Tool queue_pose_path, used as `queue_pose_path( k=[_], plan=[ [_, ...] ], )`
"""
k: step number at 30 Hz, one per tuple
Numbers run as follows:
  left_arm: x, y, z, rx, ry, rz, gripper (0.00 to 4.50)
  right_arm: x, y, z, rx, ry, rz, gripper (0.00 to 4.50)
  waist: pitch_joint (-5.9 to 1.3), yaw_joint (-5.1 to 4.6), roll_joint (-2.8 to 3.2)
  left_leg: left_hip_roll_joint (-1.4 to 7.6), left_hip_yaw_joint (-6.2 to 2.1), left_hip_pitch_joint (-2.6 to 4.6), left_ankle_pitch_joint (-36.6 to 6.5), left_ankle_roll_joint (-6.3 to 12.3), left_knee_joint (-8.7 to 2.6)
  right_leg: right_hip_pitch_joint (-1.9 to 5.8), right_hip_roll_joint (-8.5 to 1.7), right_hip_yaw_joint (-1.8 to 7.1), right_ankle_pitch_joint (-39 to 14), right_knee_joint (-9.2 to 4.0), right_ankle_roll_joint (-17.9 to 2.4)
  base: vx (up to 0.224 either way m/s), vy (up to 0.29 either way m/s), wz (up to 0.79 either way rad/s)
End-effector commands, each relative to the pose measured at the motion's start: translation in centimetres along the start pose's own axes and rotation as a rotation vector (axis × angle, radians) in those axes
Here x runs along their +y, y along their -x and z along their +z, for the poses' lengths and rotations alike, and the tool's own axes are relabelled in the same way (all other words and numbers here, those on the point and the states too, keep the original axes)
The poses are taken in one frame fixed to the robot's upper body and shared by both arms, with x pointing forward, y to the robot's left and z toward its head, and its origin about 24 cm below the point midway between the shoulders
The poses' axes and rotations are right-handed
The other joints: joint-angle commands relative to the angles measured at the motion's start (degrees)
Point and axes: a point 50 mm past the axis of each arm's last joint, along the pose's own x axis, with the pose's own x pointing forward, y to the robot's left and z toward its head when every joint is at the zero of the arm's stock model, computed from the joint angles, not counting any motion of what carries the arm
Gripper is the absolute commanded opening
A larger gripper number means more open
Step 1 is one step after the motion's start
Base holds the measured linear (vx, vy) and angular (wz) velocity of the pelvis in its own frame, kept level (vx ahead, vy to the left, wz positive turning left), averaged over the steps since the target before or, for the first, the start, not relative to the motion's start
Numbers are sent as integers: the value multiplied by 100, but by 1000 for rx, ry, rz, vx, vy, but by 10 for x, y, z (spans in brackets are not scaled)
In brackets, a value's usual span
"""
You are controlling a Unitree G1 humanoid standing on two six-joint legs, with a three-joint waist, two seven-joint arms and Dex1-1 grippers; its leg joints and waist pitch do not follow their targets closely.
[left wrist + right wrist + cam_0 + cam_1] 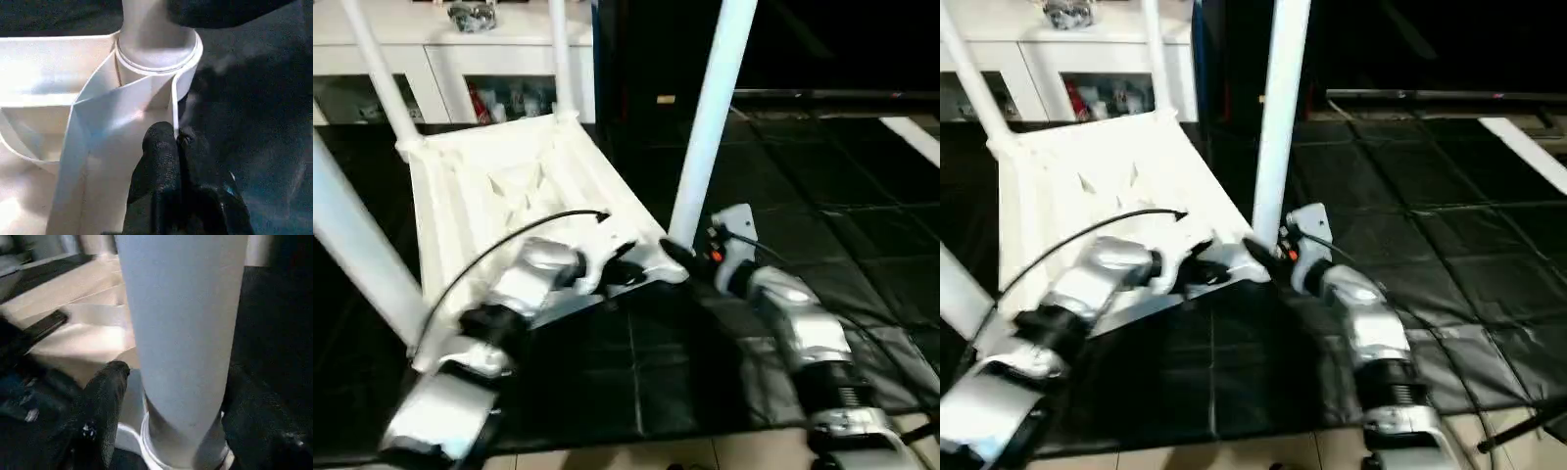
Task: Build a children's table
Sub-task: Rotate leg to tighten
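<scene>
- Left gripper (178, 147) of mine is pinched together on the table top's (509, 196) thin rim, centre of the frame.
- Right gripper (166, 396) stands apart around the near leg (710, 117), one finger (105, 396) on each side, not clamping.
- Table lies upside down on the dark floor (822, 225).
- Four legs seem socketed; checking seating and flipping upright remain, I judge.

1. You have a black tiled floor mat (822, 225) carrying everything.
2. On it you see the upturned white tabletop (509, 196), its legs (710, 117) standing upward.
</scene>
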Motion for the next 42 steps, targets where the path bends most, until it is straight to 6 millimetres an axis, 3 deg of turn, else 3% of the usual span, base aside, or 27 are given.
queue_pose_path(
  k=[1,5,9,12,20,26,42],
  plan=[
    [-8,-3,10,-19,-82,-107,0,15,-3,-5,29,17,161,343,-426,53,-37,-63,121,-63,-1048,520,-320,412,-227,244,-1422,-334,-1206,0,0,0],
    [-9,7,3,18,-131,-199,0,8,13,-2,64,59,268,387,-431,155,5,-32,134,-31,-835,582,-316,410,-217,251,-1047,-274,-1360,0,0,0],
    [-11,19,-2,50,-170,-313,0,5,30,2,112,92,430,387,-425,271,3,0,157,16,-1055,515,-321,391,-202,260,-1212,-274,-1361,0,0,0],
    [-13,26,-5,89,-193,-392,0,0,36,6,143,97,510,387,-419,325,34,28,203,77,-1243,449,-320,327,-197,284,-1199,-264,-1461,0,0,0],
    [-16,28,-4,134,-230,-491,0,-2,37,8,160,98,608,387,-409,386,6,20,201,50,-1356,293,-324,346,-218,293,-1584,-286,-1289,0,0,0],
    [-20,26,-3,136,-254,-538,0,3,35,4,194,79,688,333,-422,395,-1,18,188,15,-1213,312,-316,367,-214,282,-1511,-264,-1277,0,0,0],
    [-17,22,-5,120,-229,-475,0,5,36,1,177,15,730,208,-420,403,-48,17,194,14,-1184,324,-296,356,-213,290,-1606,-253,-1261,0,0,0]
  ],
)
